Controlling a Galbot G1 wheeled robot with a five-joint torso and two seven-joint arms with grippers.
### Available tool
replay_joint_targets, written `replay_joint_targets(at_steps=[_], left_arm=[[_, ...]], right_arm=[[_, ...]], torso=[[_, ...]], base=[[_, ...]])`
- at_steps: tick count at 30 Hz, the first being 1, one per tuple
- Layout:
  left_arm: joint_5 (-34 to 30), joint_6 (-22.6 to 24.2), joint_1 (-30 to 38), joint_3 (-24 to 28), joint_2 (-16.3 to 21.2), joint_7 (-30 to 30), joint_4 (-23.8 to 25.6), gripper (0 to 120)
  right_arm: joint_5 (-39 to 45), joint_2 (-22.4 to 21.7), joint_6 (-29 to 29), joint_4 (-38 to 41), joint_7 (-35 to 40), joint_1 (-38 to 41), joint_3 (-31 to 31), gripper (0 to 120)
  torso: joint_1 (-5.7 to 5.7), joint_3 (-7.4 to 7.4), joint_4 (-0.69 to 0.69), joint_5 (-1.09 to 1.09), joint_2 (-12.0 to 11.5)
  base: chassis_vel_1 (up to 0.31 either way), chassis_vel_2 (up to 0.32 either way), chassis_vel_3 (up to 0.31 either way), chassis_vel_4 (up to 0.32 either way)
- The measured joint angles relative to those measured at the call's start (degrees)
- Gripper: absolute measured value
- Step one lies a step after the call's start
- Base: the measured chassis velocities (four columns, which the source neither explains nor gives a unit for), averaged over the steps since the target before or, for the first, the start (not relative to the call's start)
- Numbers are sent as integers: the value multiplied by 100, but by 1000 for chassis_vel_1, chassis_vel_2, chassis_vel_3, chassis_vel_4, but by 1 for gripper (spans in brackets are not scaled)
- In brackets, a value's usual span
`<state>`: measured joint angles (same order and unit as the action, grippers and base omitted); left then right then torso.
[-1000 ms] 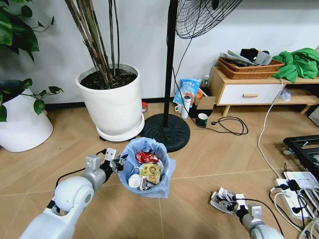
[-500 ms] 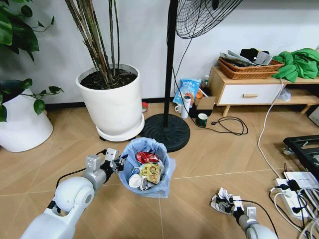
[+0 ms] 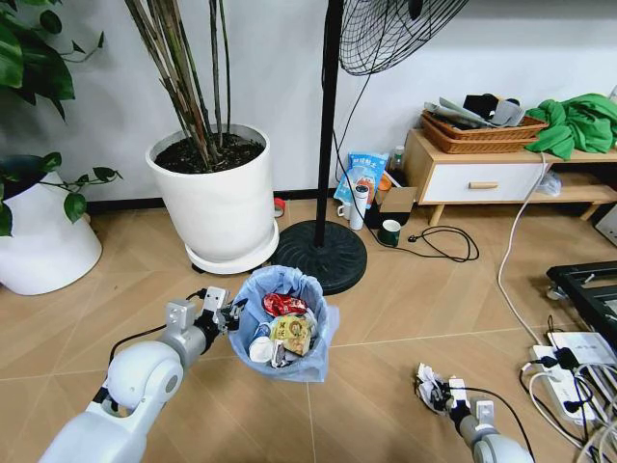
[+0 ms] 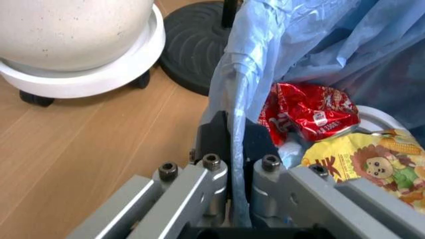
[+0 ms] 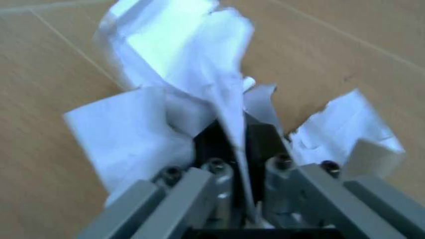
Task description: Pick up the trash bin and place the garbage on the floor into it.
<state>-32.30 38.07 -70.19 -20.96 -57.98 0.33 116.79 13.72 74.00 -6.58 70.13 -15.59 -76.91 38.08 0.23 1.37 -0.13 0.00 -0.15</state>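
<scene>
Holding the bin [image 3: 286,326] by its rim, the left claw [image 3: 228,314] is clamped narrow on the blue bag's [image 4: 234,107] edge, as the left wrist view shows, with the rim pinched between its fingers. The bin sits low over the floor [image 3: 386,318] in front of the robot, already carrying a crushed red can [image 4: 307,110] and a yellow wrapper [image 4: 362,159].

Off to the robot's right, the right claw [image 3: 445,398] is closed on a crumpled white paper wad [image 5: 179,64]; the right wrist view shows a fold of it nipped between the fingers, with the rest fanning out just above the boards. I cannot tell whether the wad is clear of the floor.

What matters next is direction: the bin's open mouth lies to the left of the right claw and a little farther from the robot, well apart from it. The right arm holds the paper, so it would likely have to carry it leftward over the rim.
</scene>
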Motion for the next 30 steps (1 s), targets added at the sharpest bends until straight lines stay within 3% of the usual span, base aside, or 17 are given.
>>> replay_joint_targets(at_steps=[10, 13, 16, 18, 24, 30], left_arm=[[-109, 18, 236, 99, 125, 12, -158, 0], [-170, 20, 349, 125, 167, 41, -257, 0], [-185, 20, 459, 175, 173, 74, -377, 0], [-267, 24, 586, 250, 146, 80, -507, 0], [-434, 70, 1008, 483, 93, 63, -815, 0], [-603, 112, 1467, 749, 100, 67, -1111, 0]], right_arm=[[118, -136, -48, 1081, 8, -105, 118, 0], [132, -265, -63, 1468, -37, -73, 116, 0], [307, -485, -198, 1984, -67, -11, 9, 0], [656, -760, -456, 2584, -65, 187, -204, 0], [1252, -1311, -877, 3347, 46, 951, -792, 0], [1839, -1534, -1310, 3877, 160, 1849, -1432, 0]], torso=[[0, 0, 0, -6, 0], [0, 0, -1, 0, 0], [0, 0, -1, -8, 0], [0, 0, 0, -6, 0], [0, 0, 0, -7, 0], [0, 0, 0, -5, 0]], base=[[0, 0, 0, 0], [0, 0, 0, 0], [0, 0, 0, 0], [0, 0, 0, 0], [0, 0, 0, 0], [0, 0, 0, 0]])
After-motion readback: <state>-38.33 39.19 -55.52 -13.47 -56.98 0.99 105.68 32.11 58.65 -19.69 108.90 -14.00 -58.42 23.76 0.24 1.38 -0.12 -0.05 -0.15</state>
